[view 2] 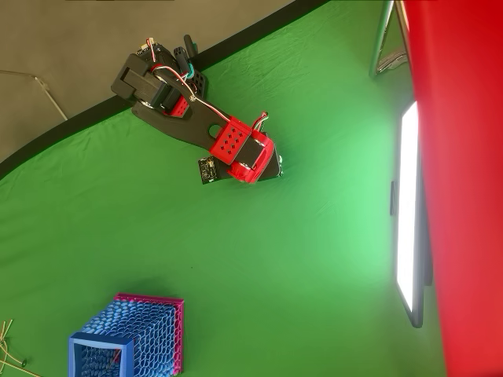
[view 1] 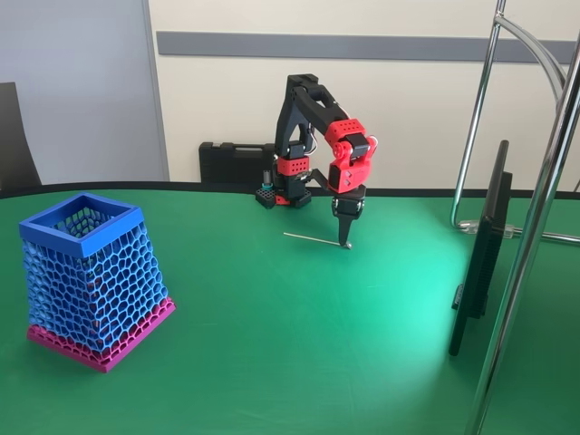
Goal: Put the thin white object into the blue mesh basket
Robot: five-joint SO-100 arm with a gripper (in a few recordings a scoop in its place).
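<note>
Slightly open at the thin white object (view 1: pixel 314 239) (right end), the pincer (view 1: pixel 345 243) touches the table (view 1: pixel 272 344).

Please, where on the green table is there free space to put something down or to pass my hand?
The green table is bare between the blue honeycomb mesh basket with a pink base and the black flat screen standing on edge. It is crowded near the red and black arm's hand, whose tips come down at one end of the thin whitish stick.
</note>
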